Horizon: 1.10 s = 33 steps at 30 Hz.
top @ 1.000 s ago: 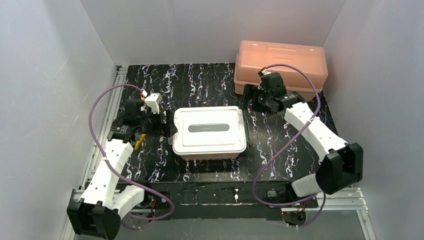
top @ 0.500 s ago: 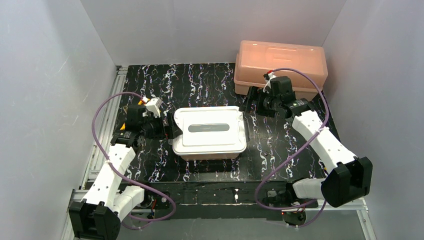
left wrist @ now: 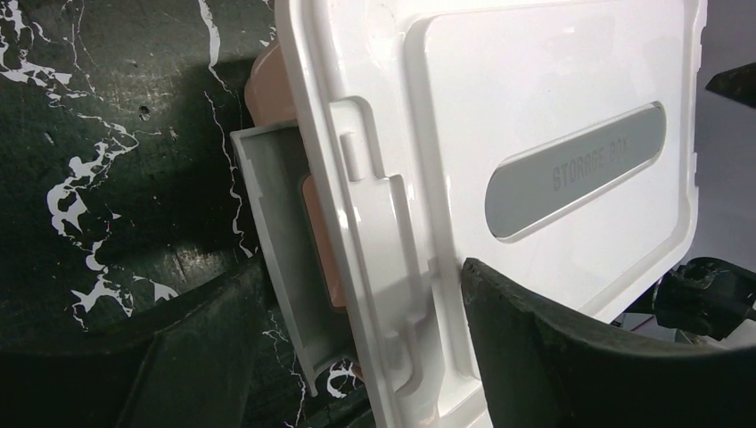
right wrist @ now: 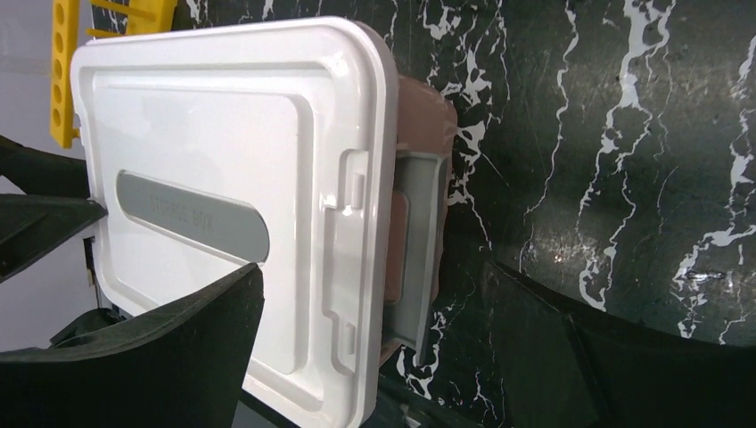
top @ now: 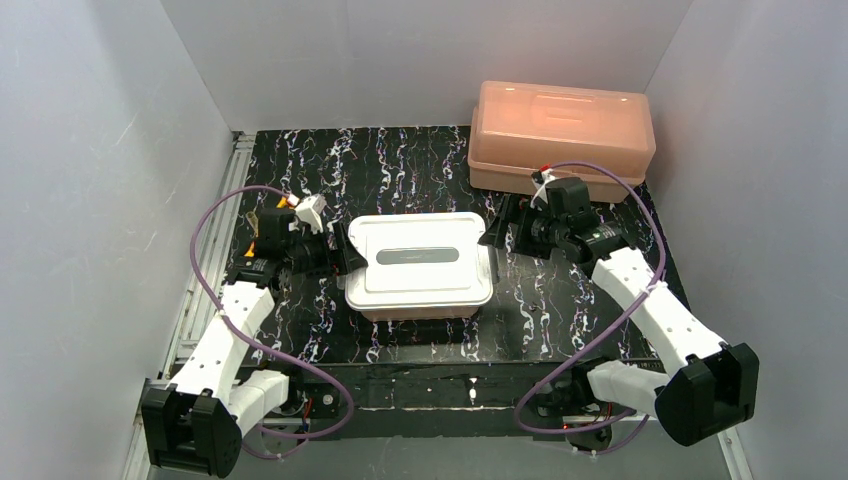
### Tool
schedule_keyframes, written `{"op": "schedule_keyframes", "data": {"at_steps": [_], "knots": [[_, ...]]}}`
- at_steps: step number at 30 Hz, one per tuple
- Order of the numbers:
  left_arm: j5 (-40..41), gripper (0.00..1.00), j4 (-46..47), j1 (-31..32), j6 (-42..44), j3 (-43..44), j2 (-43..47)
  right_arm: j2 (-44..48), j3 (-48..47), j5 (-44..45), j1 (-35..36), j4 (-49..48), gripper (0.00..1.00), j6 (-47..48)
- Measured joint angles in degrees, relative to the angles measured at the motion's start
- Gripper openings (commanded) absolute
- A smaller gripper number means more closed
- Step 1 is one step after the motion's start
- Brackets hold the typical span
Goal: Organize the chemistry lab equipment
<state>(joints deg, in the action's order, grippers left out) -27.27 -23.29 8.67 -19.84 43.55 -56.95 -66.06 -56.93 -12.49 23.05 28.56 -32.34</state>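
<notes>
A white lid [top: 417, 255] sits on a pink tub [right wrist: 419, 116] in the middle of the marbled mat [top: 400, 160], its long axis running across the top view. A big tub [top: 560, 120], also pink, stands at the upper right against the back wall [top: 420, 60], well apart from the first.

The left gripper [top: 343, 250] is at the lid's left end. In its wrist view the fingers [left wrist: 571, 357] stand apart, one over the lid and the other over the mat, with the grey latch [left wrist: 276, 250] between them. Whether they press it I cannot tell. The right gripper [top: 493, 228] is at the right end, its jaws spread wide astride the other latch and holding nothing. A gap shows between that latch and the finger over the mat.

The rack [right wrist: 64, 80] lies past the lid's left end, at the upper left of the right wrist view, its holed strip running up and down that frame. In the top view the left arm covers nearly all of it. Bare mat lies open above and below the lid in the top view, and the side walls close in at left and right.
</notes>
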Motion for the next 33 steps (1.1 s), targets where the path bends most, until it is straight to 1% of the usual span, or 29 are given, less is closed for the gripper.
{"op": "schedule_keyframes", "data": {"at_steps": [1,4,5,6,8,14,16,17,19,23,24,33], "knots": [[-0.1,0.68,0.0,0.0,-0.2,0.0,0.0,0.2,0.7,-0.2,0.1,-0.2,0.98,-0.3],[0.0,0.47,0.1,-0.2,-0.7,0.0,0.0,0.7,2.9,-1.0,0.4,-0.5,0.98,-0.9],[-0.1,0.43,0.0,-0.2,-0.7,0.0,0.0,0.8,3.4,-1.3,0.4,-0.5,0.98,-1.1],[-0.1,0.40,0.0,-0.2,-0.8,0.1,0.0,0.9,3.9,-1.7,0.4,-0.6,0.98,-1.4],[0.3,0.39,0.5,-0.3,-0.6,0.7,0.4,1.1,4.7,-2.8,0.4,-1.6,0.99,-1.7],[0.6,0.42,-0.4,0.1,1.0,1.6,1.0,1.8,5.3,-4.4,0.3,-2.6,0.98,-1.3],[0.7,0.45,-0.8,0.1,1.0,1.6,1.0,1.8,5.3,-4.5,0.3,-2.6,0.98,-1.0],[0.7,0.50,-0.9,0.1,1.0,1.6,1.0,1.8,5.3,-4.5,0.3,-2.5,0.98,-0.9],[0.7,0.62,-1.1,0.1,1.3,1.6,1.0,1.9,5.3,-4.4,0.3,-2.5,0.98,-0.7],[0.9,0.92,-1.7,0.1,1.4,1.6,1.0,2.4,5.3,-3.1,0.3,-1.3,0.99,-0.3],[1.0,0.98,-1.8,0.1,1.6,1.6,1.0,2.7,5.3,-2.4,0.3,-0.8,0.99,-0.2],[-0.6,0.98,-0.7,0.2,1.4,0.5,1.0,4.3,5.3,1.0,0.3,2.8,0.98,1.2]]}}
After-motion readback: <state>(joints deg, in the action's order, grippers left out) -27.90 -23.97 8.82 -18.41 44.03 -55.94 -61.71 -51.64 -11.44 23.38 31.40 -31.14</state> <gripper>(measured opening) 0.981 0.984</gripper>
